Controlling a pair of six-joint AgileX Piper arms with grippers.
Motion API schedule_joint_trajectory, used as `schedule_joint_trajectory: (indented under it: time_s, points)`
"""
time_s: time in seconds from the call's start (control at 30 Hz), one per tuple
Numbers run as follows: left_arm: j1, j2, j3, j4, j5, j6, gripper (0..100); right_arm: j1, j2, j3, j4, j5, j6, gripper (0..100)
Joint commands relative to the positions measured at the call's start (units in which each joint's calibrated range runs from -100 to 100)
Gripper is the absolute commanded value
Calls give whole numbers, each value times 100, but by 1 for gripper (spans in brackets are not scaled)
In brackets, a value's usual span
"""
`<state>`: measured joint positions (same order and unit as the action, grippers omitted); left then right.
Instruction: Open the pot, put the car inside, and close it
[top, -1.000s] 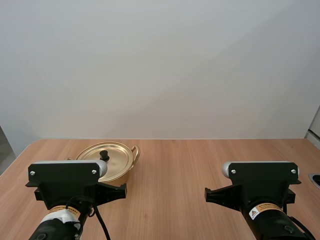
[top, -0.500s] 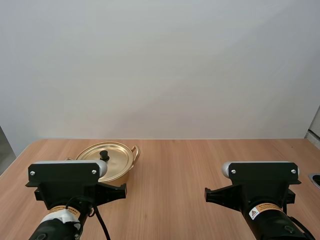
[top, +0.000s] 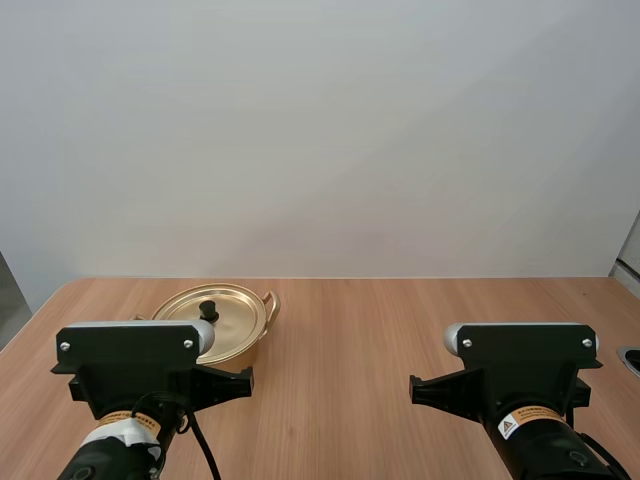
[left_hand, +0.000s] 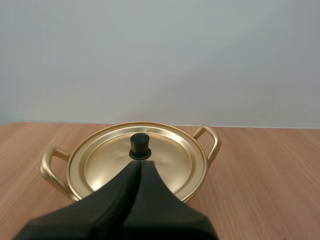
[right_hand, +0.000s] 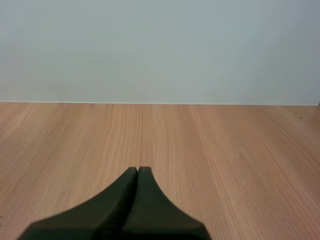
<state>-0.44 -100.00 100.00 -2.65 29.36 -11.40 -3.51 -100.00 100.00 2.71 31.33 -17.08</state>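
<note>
The gold pot (top: 215, 322) sits on the wooden surface (top: 350, 330), on its left half and toward the far edge. Seen from above, it lies at about 1 o'clock from the left arm (top: 130, 370), whose wrist block hides the pot's near rim. The lid (left_hand: 165, 155) is on the pot, and its black knob (left_hand: 140, 146) stands upright at the centre. One looped handle (left_hand: 210, 140) juts out at the pot's 3 o'clock and the other handle (left_hand: 50, 165) at its 9 o'clock.

In the left wrist view the left claw (left_hand: 140, 164) has its two black fingers pressed together into one dark wedge, gripping nothing. Its tip points to 12 o'clock, straight at the knob and just short of it, over the near part of the lid. The tip does not touch the lid. The left arm is held low and level, aimed forward over the surface.

The right arm (top: 520, 365) sits at the same height and faces the same way, well apart from the pot, which lies toward its 10 o'clock. The right claw (right_hand: 138, 170) is also closed into a single wedge with nothing in it, and bare wood stretches ahead at its 12 o'clock.
</note>
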Motion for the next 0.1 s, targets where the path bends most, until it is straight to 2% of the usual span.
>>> schedule_joint_trajectory:
  time_s: [0.0,0.07]
  points:
    - [1,0,0,-1,-1,-2,0,3,0,0,2,2,-3,0]
    - [1,0,0,-1,-1,-2,0,3,0,0,2,2,-3,0]
